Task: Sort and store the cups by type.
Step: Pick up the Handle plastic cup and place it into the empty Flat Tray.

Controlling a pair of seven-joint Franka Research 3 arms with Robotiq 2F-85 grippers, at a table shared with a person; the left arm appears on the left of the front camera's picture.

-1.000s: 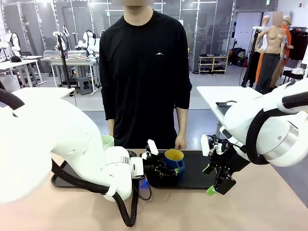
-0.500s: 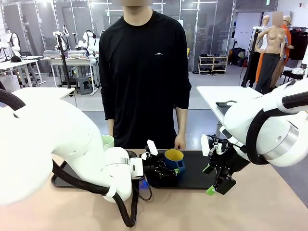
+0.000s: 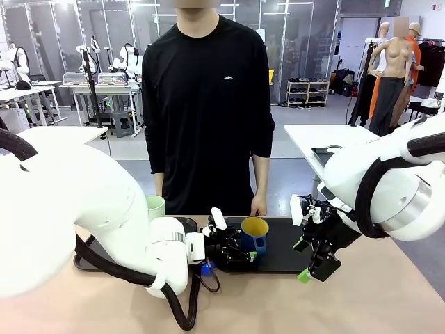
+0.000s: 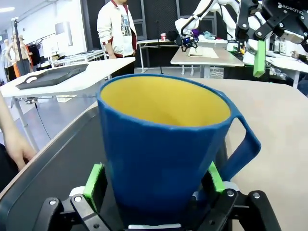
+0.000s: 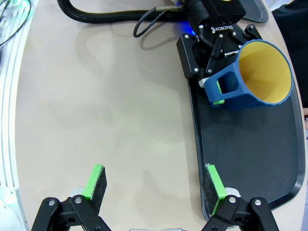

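Observation:
A dark blue mug [image 3: 254,233] with a handle and a yellow inside stands upright on the black tray [image 3: 286,256]. My left gripper [image 3: 238,249] reaches in from the left and is open, its green pads [image 4: 94,185] flanking the mug [image 4: 163,144] low on its sides. In the right wrist view the mug [image 5: 255,82] sits at the tray's [image 5: 250,159] far end. A pale mint-green tumbler [image 3: 155,207] stands at the back left, partly hidden by my left arm. My right gripper [image 3: 303,259] hangs open by the tray's right end, over bare table [image 5: 155,182].
A second dark tray [image 3: 89,261] lies at the left under my left arm. The person stands at the far edge with a hand [image 3: 259,206] resting by the mug's tray. Bare tabletop [image 5: 96,96] stretches beside the tray.
My left gripper's jaws have spread apart, letting go of the blue mug, which has settled slightly lower and to the right on the tray. The right arm has not moved.

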